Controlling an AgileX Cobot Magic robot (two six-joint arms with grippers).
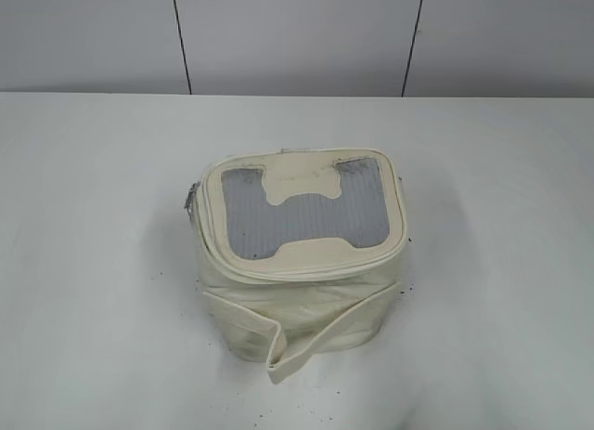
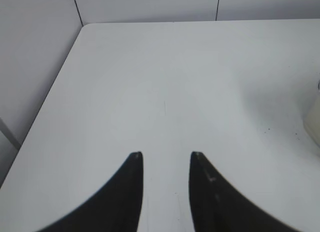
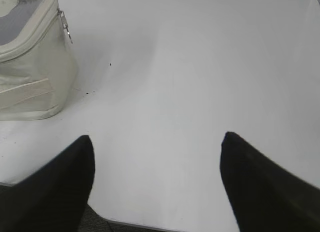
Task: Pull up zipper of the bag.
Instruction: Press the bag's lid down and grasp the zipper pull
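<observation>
Near the centre of the white table (image 1: pixel 93 263), the bag (image 1: pixel 297 263) stands upright, a small boxy cream-white soft case with a grey mesh top panel (image 1: pixel 306 216) and a loose cream strap (image 1: pixel 306 332) drooping across its front face toward six o'clock. Its zipper (image 1: pixel 306 266) runs around the top rim; one silver pull (image 1: pixel 189 198) hangs at the nine o'clock side in the exterior view, and another pull (image 3: pixel 65 25) shows at the bag's right-hand corner in the right wrist view. Whether the track is fully closed cannot be told from these pictures.

Neither arm appears in the exterior view. The left gripper (image 2: pixel 166 157) hovers over bare table with a narrow gap between its dark fingertips, holding nothing; only a sliver of the bag shows at three o'clock in its view. The right gripper (image 3: pixel 157 142) has its fingers spread wide and is also empty, with the bag at ten o'clock, well apart.

Judging from this, the task sits at its very first step: the approach has not begun. The next move likely calls for one arm to steady the bag's body while the other lines up on a small metal pull, pinches it or its ring precisely, and draws it along the rim track. The soft walls may buckle if unsupported.
</observation>
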